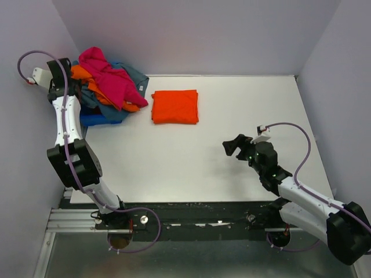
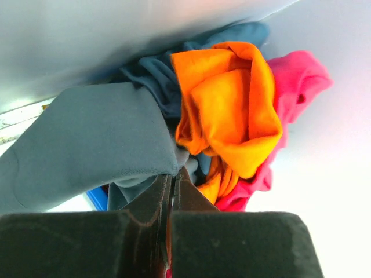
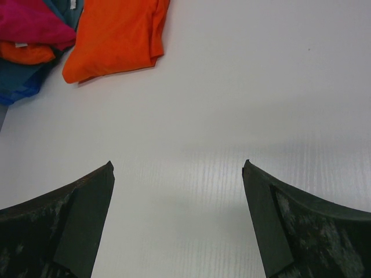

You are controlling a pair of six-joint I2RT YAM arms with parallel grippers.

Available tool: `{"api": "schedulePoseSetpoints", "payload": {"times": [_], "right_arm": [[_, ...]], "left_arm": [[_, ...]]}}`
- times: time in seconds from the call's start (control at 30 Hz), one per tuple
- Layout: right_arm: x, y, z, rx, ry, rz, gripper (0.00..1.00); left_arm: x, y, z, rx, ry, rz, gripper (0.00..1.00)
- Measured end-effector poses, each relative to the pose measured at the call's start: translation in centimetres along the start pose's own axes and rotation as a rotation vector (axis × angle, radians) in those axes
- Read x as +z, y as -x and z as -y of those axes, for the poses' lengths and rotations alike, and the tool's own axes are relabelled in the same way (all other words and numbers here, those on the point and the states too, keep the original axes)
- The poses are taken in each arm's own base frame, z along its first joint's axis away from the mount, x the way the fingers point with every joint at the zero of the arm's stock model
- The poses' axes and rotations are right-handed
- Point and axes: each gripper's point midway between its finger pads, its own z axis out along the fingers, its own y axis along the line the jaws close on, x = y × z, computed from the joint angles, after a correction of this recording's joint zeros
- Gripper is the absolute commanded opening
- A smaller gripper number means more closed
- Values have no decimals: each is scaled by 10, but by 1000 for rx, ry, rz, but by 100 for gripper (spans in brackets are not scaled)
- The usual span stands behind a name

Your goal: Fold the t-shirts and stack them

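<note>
A heap of loose t-shirts (image 1: pixel 110 81) lies at the table's far left corner: magenta pink on top, orange and teal beneath, in a blue bin. My left gripper (image 1: pixel 73 81) is at the heap's left side. In the left wrist view its jaws (image 2: pixel 175 174) are shut, with a fold of the slate blue-grey t-shirt (image 2: pixel 87 145) pinched at the tips. Just past it lie the orange shirt (image 2: pixel 232 110) and the pink one (image 2: pixel 298 78). A bright orange-red t-shirt (image 1: pixel 175 106) lies folded flat to the right of the heap. My right gripper (image 1: pixel 231 146) (image 3: pixel 178 164) hovers open over bare table, holding nothing.
The white table (image 1: pixel 232 104) is boxed in by pale walls at the back and both sides. The heap lies against the left wall (image 2: pixel 116 35). A black and metal rail (image 1: pixel 191 217) runs along the near edge.
</note>
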Motion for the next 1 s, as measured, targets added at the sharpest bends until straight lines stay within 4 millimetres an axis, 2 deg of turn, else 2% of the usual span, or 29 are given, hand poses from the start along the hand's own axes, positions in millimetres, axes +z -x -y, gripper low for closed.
{"api": "schedulePoseSetpoints", "payload": {"times": [0.17, 0.3, 0.57, 0.77, 0.93, 1.0], "right_arm": [[0, 1, -1, 1, 3, 4, 99], [0, 1, -1, 1, 3, 3, 99], [-1, 0, -2, 1, 12, -3, 99], [-1, 0, -2, 0, 12, -4, 99], [-1, -2, -3, 0, 18, -12, 99], [-1, -3, -4, 0, 22, -16, 99]], "left_arm": [[-44, 40, 35, -20, -83, 64, 0], [-68, 66, 55, -25, -120, 111, 0], [-94, 103, 54, -56, -113, 159, 0], [-106, 118, 55, -59, -113, 183, 0], [-128, 149, 80, -70, -178, 234, 0], [-134, 153, 85, -73, -200, 243, 0]]}}
